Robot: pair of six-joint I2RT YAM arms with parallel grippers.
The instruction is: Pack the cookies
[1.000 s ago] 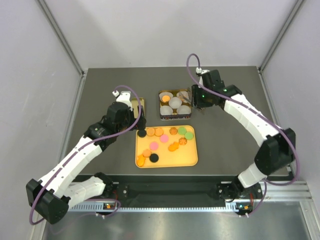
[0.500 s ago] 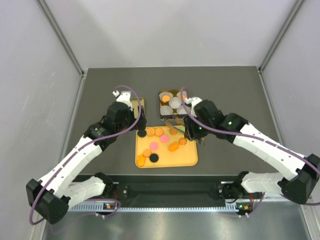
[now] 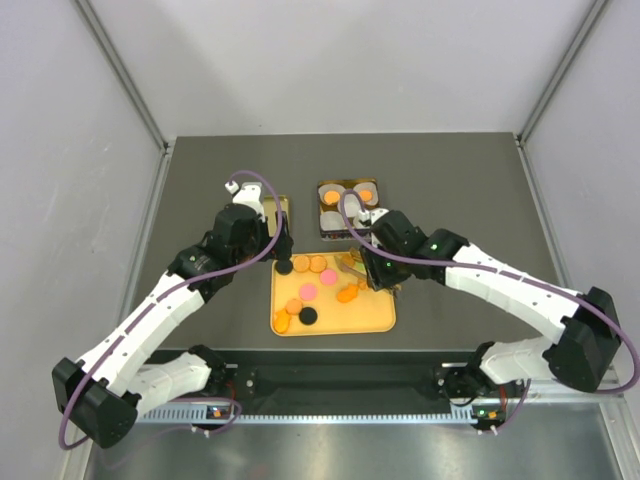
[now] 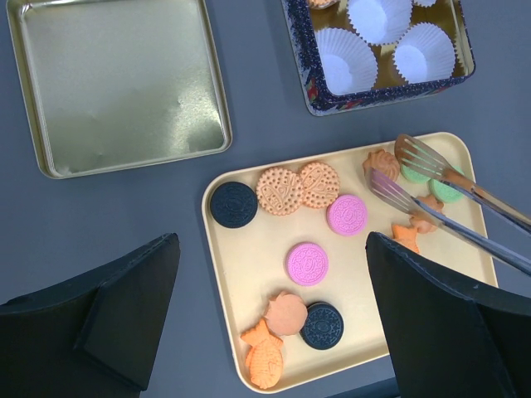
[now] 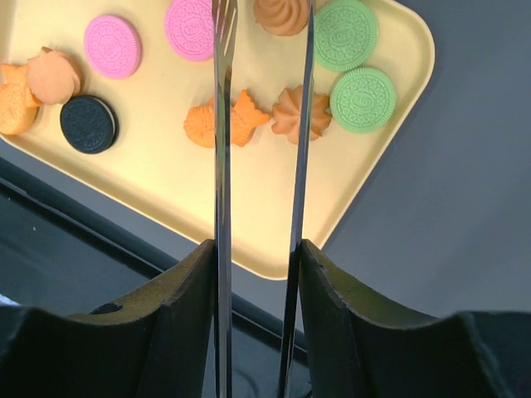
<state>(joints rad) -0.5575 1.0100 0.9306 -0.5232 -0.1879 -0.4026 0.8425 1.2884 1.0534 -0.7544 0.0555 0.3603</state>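
The cookies (image 3: 310, 292) lie on a yellow tray (image 3: 372, 316): pink (image 4: 308, 264), black (image 4: 233, 204), tan, orange and green (image 5: 345, 33) ones. My right gripper (image 5: 257, 282) is shut on metal tongs (image 5: 222, 166), low over the tray's right half. The tong tips stand apart on either side of a tan swirl cookie (image 5: 282, 15); whether they touch it I cannot tell. My left gripper (image 4: 270, 319) hangs open above the tray's far left corner, holding nothing. The tin (image 3: 328, 232) behind the tray holds white paper cups (image 4: 348, 60), two with orange cookies (image 3: 364, 193) in them.
The tin's golden lid (image 4: 116, 83) lies upturned on the dark table left of the tin. The tray's near edge sits close to the table's front rail (image 5: 99, 249). Grey walls enclose the table on three sides.
My right arm has swung from the tin's right side down over the tray, tongs still held. An orange cookie now shows in the tin's back right cup. The left arm has stayed still.
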